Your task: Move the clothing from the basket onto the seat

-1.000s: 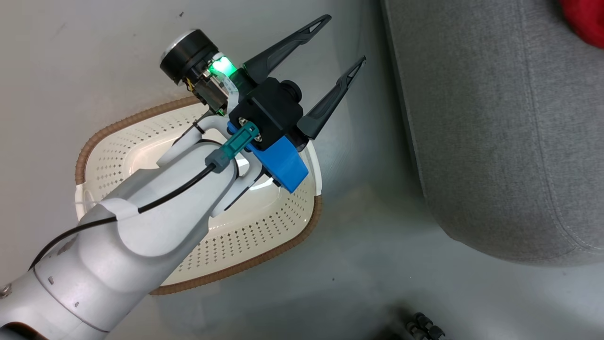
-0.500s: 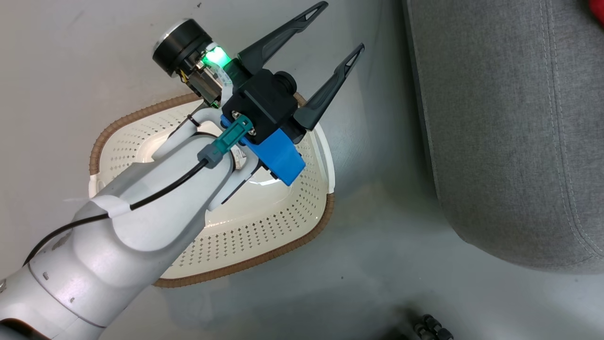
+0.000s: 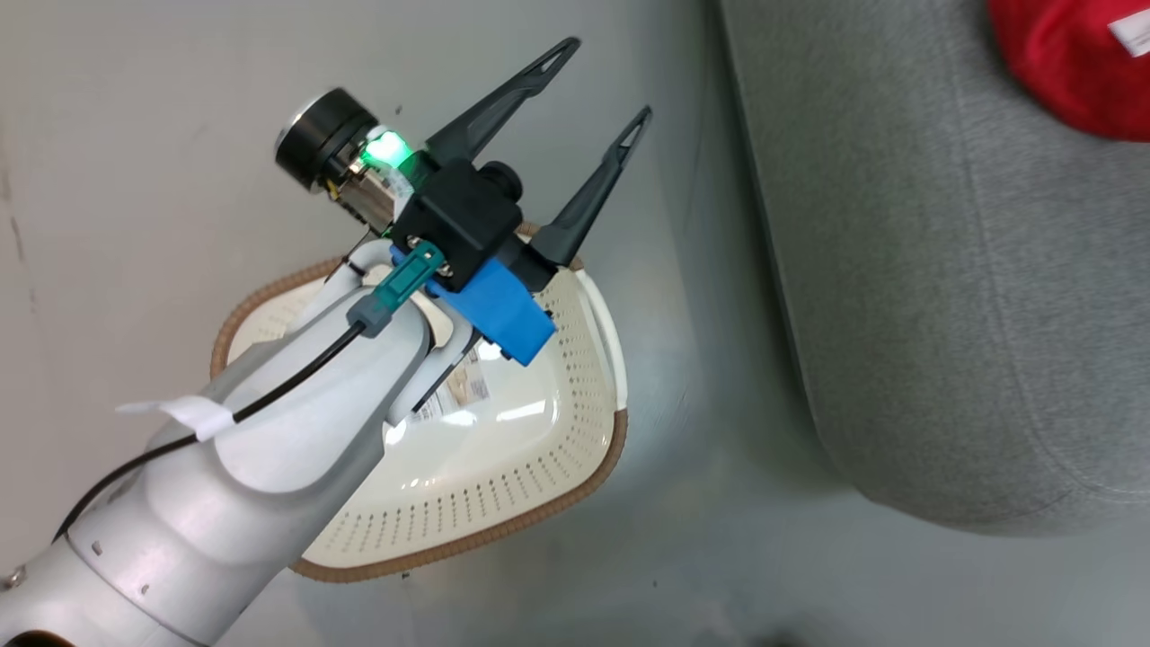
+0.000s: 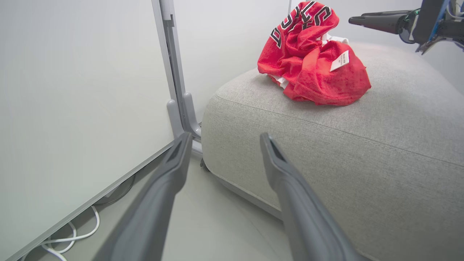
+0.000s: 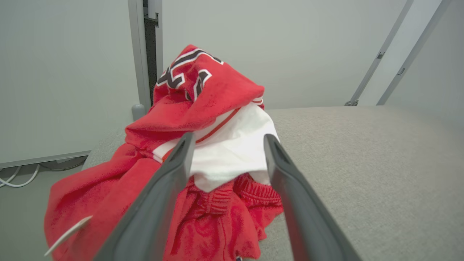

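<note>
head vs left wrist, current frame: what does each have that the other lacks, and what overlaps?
Head view, not left wrist: the basket on the floor, looking empty, and the pale left forearm above it. Left wrist view, not head: black-and-white lettering on the clothing, and a white cable by the wall. Both: the grey seat, the red clothing lying on it, the left hand open.

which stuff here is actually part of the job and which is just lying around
Part of the job:
- clothing, heaped on the seat
- seat
- basket, on the floor beside the seat, no clothing showing in the part not hidden by the arm

Just lying about:
- white cables on the floor
- grey post by the wall
</note>
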You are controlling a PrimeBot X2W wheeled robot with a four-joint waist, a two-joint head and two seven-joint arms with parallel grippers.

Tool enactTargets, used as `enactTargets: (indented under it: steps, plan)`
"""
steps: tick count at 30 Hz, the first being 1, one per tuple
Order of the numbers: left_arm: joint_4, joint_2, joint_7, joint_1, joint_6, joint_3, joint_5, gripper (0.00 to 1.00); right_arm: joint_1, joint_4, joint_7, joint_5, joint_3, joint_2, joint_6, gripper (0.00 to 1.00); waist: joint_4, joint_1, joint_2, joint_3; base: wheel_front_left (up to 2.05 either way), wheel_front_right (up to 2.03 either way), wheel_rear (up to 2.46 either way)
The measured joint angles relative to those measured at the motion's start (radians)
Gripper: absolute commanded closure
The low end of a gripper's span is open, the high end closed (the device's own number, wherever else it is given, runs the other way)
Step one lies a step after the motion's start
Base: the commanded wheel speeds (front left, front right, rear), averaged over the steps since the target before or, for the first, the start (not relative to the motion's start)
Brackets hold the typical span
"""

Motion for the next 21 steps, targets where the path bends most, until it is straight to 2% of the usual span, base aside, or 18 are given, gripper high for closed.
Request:
enactTargets:
  steps: [8, 14, 21]
  plan:
    - [0.002, 0.0, -0.012, 0.117, 0.053, 0.094, -0.024, 0.0, 0.2, -0.173, 0.0, -0.059, -0.084, 0.116, 0.0, 0.0, -0.004, -0.0001, 0.0, -0.139, 0.0, 0.0, 0.0]
    - [-0.052, 0.003, -0.013, 0.238, 0.071, 0.205, -0.001, 0.0, 0.314, -0.29, 0.0, -0.087, -0.075, 0.181, 0.0, 0.0, 0.007, -0.0001, 0.0, -0.236, 0.0, 0.0, 0.0]
    - [-0.102, -0.014, -0.013, 0.386, 0.074, 0.363, 0.044, 0.0, 0.419, -0.389, 0.0, -0.104, 0.005, 0.238, 0.0, 0.0, 0.046, -0.0002, 0.0, -0.327, 0.0, 0.0, 0.0]
